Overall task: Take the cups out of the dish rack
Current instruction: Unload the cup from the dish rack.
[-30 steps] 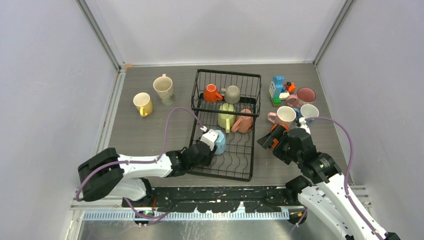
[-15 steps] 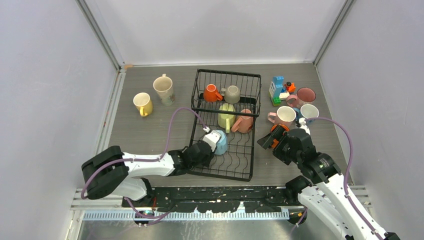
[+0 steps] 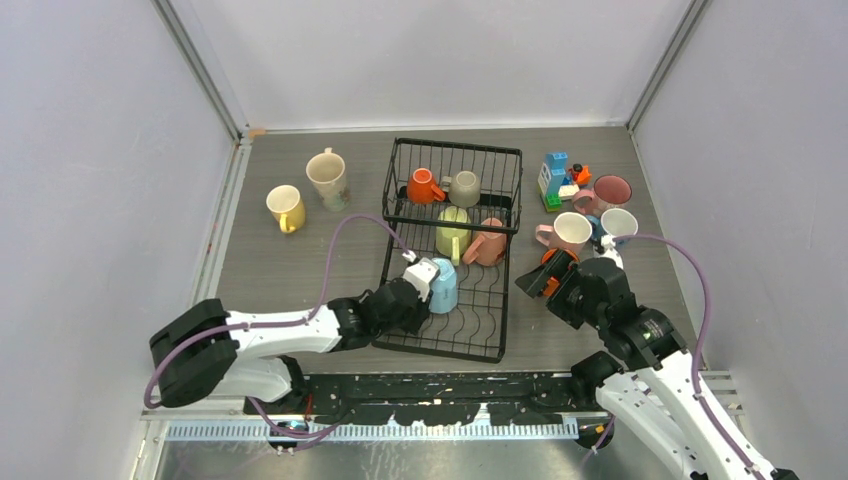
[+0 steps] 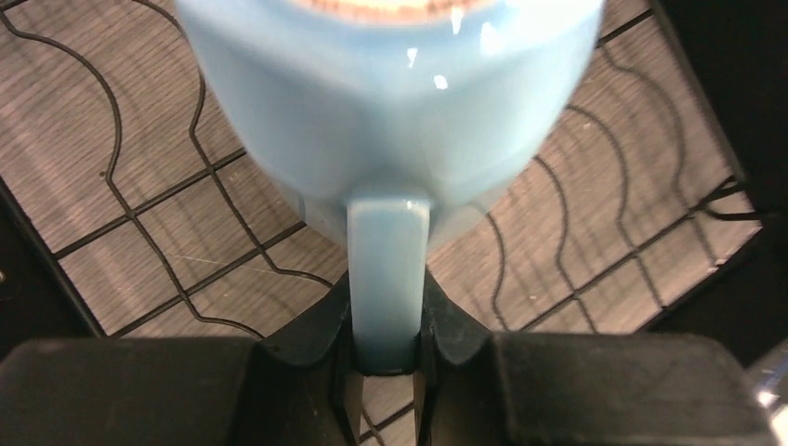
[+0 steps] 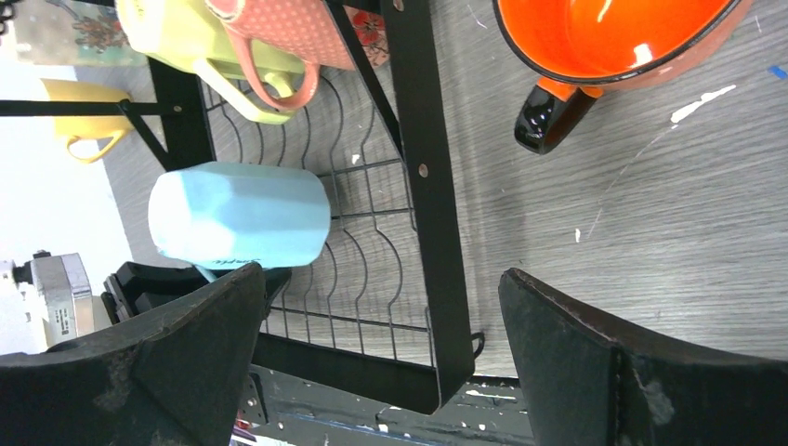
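Currently catalogued: one black wire rectangular dish rack [image 3: 460,146], standing mid-table on the grey wood-grain tabletop [image 3: 300,270], with a tall basket section at the far end and a flat wavy-wire tray nearer the arms. Left gripper [image 4: 388,316]: jaws narrow, clamped on the flat handle of a light blue ceramic mug [image 4: 390,93], which is turned handle-first toward the wrist over the tray's left part; whether it rests on the wire cannot be told. Right gripper [image 5: 381,372]: jaws spread wide, holding nothing, poised above the tabletop just beside the rack's right edge, near an orange mug with a black handle [image 5: 613,37]. Basket section: one orange mug [image 3: 424,187], one grey-beige mug [image 3: 464,188]. At the basket's near side: one pale green mug [image 3: 452,232], one pink mug [image 3: 487,243]. Table, left: one yellow mug [image 3: 285,207], one cream mug [image 3: 327,178]. Table, right: a colourful toy-block figure [image 3: 558,178] among further mugs.
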`<state>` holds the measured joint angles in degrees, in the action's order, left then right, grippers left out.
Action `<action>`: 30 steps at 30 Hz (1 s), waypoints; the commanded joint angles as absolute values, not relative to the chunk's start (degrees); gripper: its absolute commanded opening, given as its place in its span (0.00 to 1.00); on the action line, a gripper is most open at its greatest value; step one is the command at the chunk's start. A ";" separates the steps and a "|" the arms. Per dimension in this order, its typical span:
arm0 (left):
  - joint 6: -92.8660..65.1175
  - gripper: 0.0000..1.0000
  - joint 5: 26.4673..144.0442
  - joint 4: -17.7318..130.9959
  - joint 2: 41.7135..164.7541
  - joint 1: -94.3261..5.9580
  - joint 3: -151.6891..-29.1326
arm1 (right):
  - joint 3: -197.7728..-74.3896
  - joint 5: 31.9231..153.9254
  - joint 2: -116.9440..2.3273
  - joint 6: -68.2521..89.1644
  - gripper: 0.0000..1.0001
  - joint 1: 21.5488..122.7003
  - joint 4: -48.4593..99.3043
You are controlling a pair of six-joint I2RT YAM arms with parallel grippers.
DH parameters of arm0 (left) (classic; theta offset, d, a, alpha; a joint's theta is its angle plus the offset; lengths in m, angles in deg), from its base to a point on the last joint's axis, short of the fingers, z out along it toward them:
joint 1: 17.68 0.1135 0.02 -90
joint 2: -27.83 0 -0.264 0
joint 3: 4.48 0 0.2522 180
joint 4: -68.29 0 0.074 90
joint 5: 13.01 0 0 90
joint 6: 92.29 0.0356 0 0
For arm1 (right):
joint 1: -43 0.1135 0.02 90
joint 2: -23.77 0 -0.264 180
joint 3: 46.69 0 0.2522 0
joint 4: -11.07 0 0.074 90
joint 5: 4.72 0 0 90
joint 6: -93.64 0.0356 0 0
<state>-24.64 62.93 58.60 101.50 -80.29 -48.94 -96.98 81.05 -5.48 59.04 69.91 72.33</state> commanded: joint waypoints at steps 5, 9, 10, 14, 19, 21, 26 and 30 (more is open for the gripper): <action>-36.03 0.00 68.11 66.79 94.96 -80.17 -49.23 | -100.47 82.08 -4.53 58.69 1.00 70.29 69.88; -40.98 0.00 68.13 69.23 92.81 -80.17 -47.41 | -99.60 83.50 -4.46 59.89 1.00 70.79 67.76; -42.03 0.00 68.20 69.34 92.64 -80.16 -47.41 | -99.38 83.65 -4.44 60.20 1.00 71.11 67.34; -45.24 0.00 68.64 69.69 93.14 -80.15 -48.01 | -98.27 83.94 -5.11 61.69 1.00 72.35 65.19; -50.05 0.00 68.12 71.75 94.43 -80.15 -47.38 | -96.16 81.82 -5.57 63.89 1.00 75.94 62.85; -52.15 0.00 68.16 72.82 95.52 -80.15 -47.20 | -95.52 80.12 -6.13 64.99 1.00 78.28 62.07; -58.45 0.00 68.27 77.71 97.60 -80.17 -45.60 | -93.51 76.08 -7.85 68.29 1.00 84.06 58.35; -62.82 0.00 67.49 80.98 98.26 -80.17 -44.23 | -91.91 75.26 -9.39 70.94 0.98 86.57 54.86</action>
